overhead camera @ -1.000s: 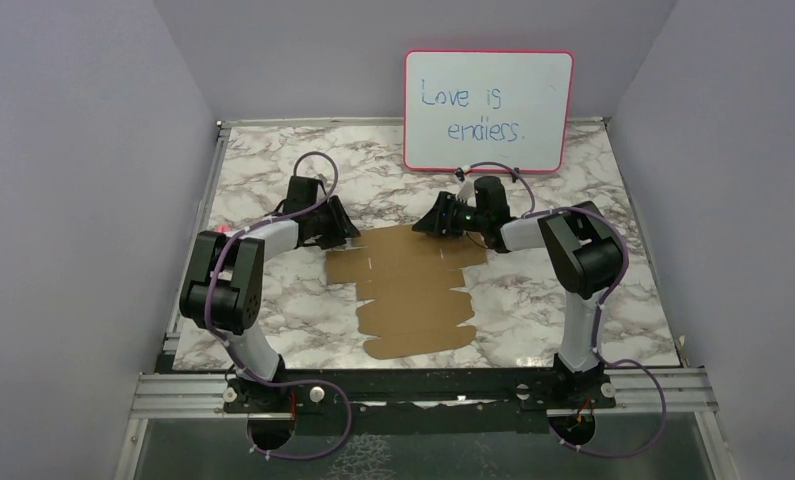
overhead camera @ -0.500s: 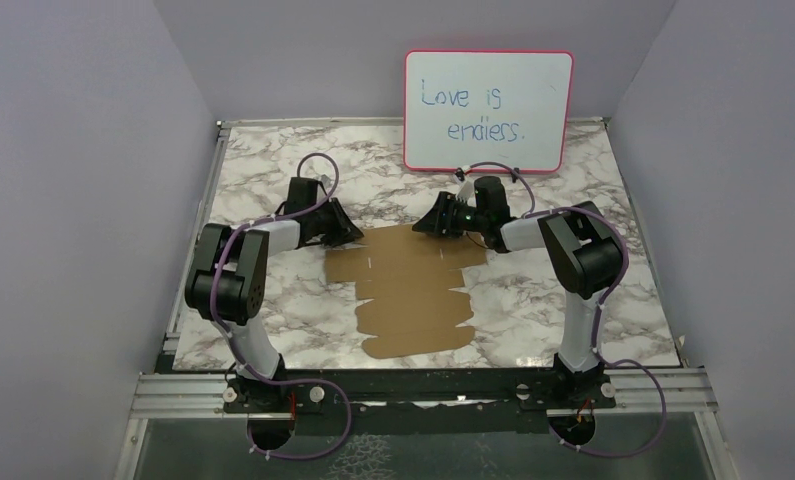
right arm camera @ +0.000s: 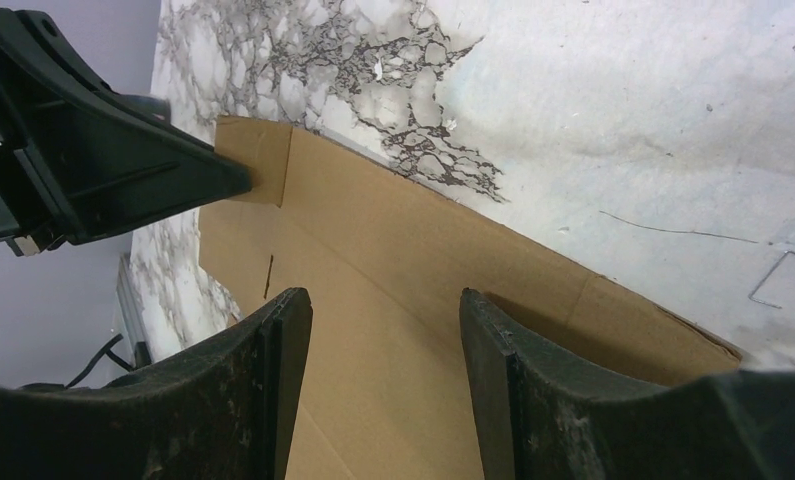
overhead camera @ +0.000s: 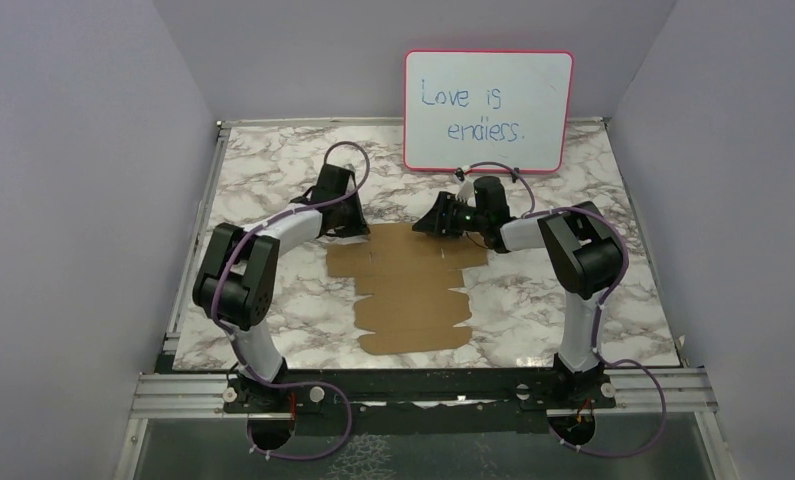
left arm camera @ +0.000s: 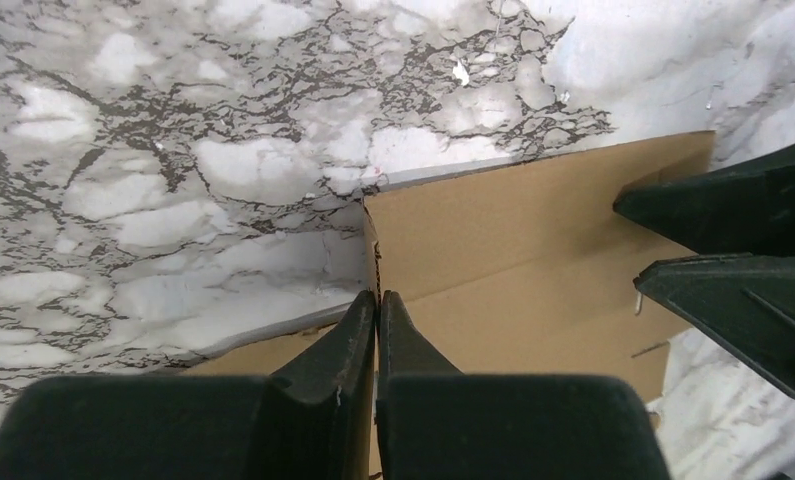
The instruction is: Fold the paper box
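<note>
The paper box (overhead camera: pixel 413 290) is a flat brown cardboard sheet with flaps and creases, lying mid-table. My left gripper (overhead camera: pixel 358 230) is at the sheet's far left corner. In the left wrist view its jaws (left arm camera: pixel 377 297) are pressed together with the thin edge of the cardboard (left arm camera: pixel 513 230) between them. My right gripper (overhead camera: pixel 420 226) is open and low over the sheet's far edge. In the right wrist view it (right arm camera: pixel 384 296) straddles bare cardboard (right arm camera: pixel 393 240) and holds nothing. The left gripper's tip (right arm camera: pixel 235 180) shows there, touching the corner flap.
A pink-framed whiteboard (overhead camera: pixel 488 110) stands at the back of the marble table (overhead camera: pixel 263 170), just behind the right gripper. Grey walls close in the left, right and back sides. The two grippers face each other a short way apart.
My left gripper has moved slightly to the right at the sheet's far left corner and closed. The right arm has not moved.
</note>
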Tool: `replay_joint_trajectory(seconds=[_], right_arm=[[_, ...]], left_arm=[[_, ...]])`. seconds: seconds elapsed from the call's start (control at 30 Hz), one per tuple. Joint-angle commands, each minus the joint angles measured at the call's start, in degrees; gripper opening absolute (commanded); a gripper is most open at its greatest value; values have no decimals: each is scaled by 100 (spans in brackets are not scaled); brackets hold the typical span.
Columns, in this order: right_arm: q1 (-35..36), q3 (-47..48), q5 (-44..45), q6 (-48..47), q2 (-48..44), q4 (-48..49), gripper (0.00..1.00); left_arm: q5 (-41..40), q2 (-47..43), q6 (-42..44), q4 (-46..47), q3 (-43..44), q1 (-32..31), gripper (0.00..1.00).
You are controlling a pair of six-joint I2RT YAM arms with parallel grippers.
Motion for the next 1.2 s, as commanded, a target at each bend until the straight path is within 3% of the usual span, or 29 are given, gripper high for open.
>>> replay_joint_trajectory(seconds=[0.0,0.2,0.37,0.47,0.57,0.93,1.17], right_arm=[[116,-134,364,-131,31,-270,62],[151,-173,641,-119,-28,-355,62],[169,-236,771,-91,-89,-348,62],[169,-252,794,-94,-132,-347,62],[171,-238,803,-122,-171,-381,62],[170,-383,544,-70,-329,-50,62],[169,-229,268,-178,-628,-203,63]], left_arm=[[-911,208,323,-608,563,-415,3],[-1871,545,680,-1179,1185,-835,4],[-2169,730,825,-1469,1515,-997,11],[-2193,649,862,-1519,1556,-1011,16],[-2247,410,866,-1548,1475,-998,32],[-1211,-1087,425,-1254,226,-410,67],[-323,-1942,24,-1119,-833,-319,73]])
